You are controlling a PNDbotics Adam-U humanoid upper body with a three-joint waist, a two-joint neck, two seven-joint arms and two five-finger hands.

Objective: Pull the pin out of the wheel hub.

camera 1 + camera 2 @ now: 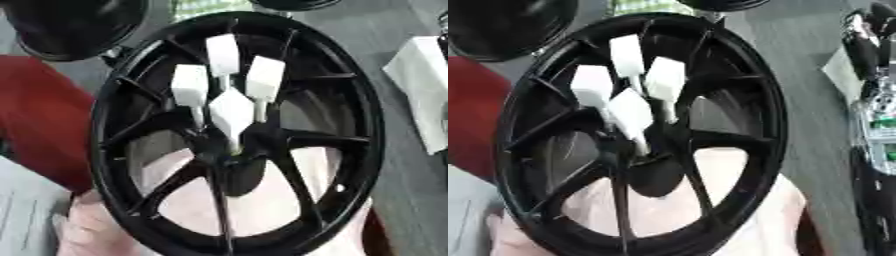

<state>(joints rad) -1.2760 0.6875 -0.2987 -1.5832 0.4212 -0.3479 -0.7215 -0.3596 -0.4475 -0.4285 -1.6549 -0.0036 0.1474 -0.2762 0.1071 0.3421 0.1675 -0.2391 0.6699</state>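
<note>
A black spoked wheel hub [372, 125] fills both views, tilted up toward me. Several white pins with blocky heads [231, 112] stick out of its centre [236, 155], bunched close together. A pale pink cloth lies under the wheel at its lower rim, and more of the cloth shows through the spokes. My right arm [877, 125], black with silver parts and green lights, runs along the right edge of the right eye view. My right hand [868, 35] is at the top right, apart from the wheel. My left hand shows in neither view.
Another black round wheel [70, 25] lies at the top left. A red shape [39, 120] sits behind the hub on the left. A white sheet [420, 75] lies on the grey table [411, 190] at the right.
</note>
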